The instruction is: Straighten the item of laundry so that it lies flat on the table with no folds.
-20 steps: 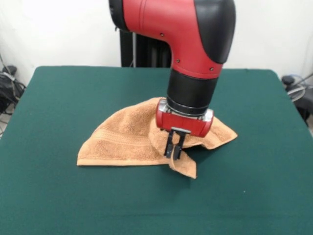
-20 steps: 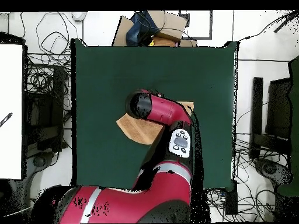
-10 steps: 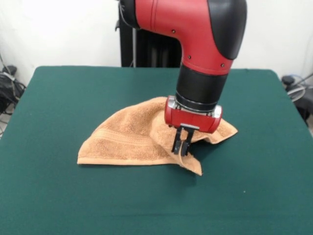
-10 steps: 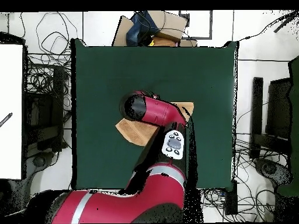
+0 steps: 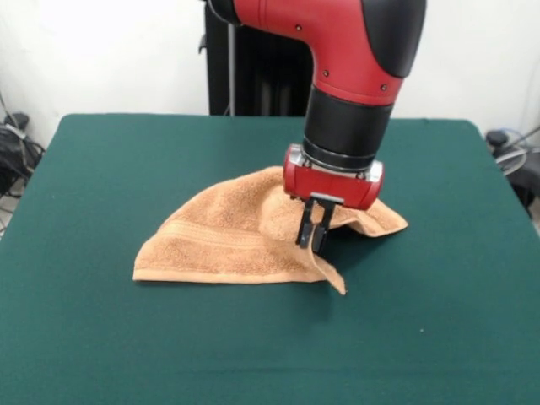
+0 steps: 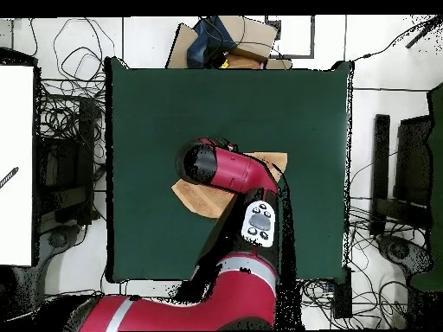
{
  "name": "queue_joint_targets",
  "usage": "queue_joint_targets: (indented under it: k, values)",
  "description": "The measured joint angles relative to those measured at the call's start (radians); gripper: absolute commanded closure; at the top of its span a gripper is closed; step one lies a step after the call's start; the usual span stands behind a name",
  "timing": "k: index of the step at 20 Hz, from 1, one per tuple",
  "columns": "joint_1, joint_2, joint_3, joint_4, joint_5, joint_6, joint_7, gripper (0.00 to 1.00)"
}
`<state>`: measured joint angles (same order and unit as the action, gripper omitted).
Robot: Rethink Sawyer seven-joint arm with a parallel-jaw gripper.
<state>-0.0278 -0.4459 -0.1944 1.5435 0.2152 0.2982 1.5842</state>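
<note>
The green table (image 5: 101, 169) has lots of bare room on every side of the towel (image 5: 219, 240). The towel sits near the middle in a lumpy heap, and one fold stands up. The gripper (image 5: 313, 237) pinches that fold. The big red arm (image 5: 346, 76) hangs over the towel's back part and blocks the way from above. From overhead, the arm (image 6: 234, 169) hides most of the towel (image 6: 195, 194).

1. Lighting is bright and even; the white wall (image 5: 101, 51) behind the arm (image 5: 354, 51) is nearly washed out.
2. A soft dark shadow lies on the table (image 5: 253, 354) just under the claw (image 5: 313, 234) and along the towel (image 5: 228, 240) edge.
3. Slight overall softness; no strong glare.
</note>
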Motion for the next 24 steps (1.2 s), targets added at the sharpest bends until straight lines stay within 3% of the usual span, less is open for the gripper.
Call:
queue_joint_targets:
  k: [24]
  values:
    - [0.018,-0.055,-0.013,0.056,0.01,0.011,0.0,1.0]
